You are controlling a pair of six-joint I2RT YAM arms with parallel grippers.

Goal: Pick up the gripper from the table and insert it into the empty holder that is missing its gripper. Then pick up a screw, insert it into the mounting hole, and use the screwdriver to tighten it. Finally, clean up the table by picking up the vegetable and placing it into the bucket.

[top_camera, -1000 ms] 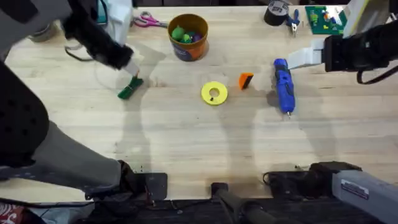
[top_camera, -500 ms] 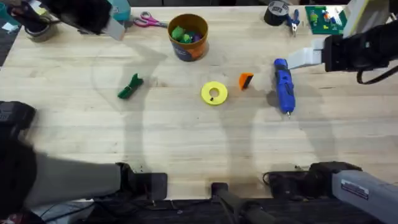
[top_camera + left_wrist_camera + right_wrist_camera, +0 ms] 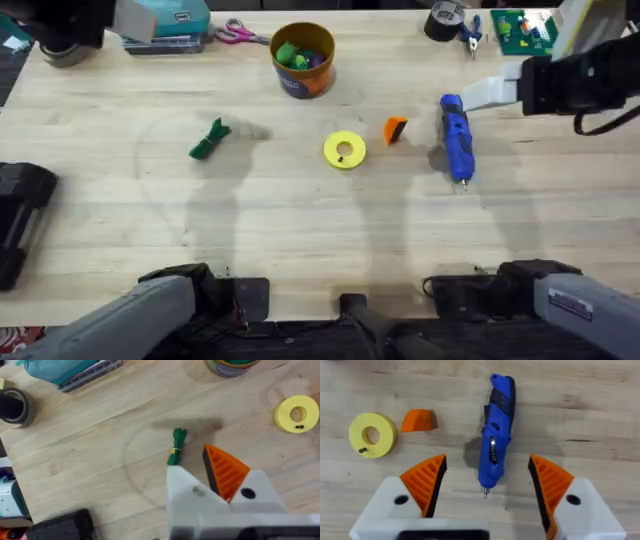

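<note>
The orange ribbed gripper lies on the table between the yellow disc and the blue screwdriver. A tiny dark screw rests on the disc. The green vegetable lies left of centre, and the bucket stands at the back with toy items inside. My left gripper hangs high near the back left corner, shut. It carries one orange pad beside a bare white holder. My right gripper is open, hovering over the screwdriver.
A teal box and scissors sit at the back left. At the back right lie a black tape roll, pliers and a green board. A black device lies at the left edge.
My left arm has pulled up and away from the vegetable toward the back left corner, empty. The vegetable stays where it lay. The right arm has not moved.
</note>
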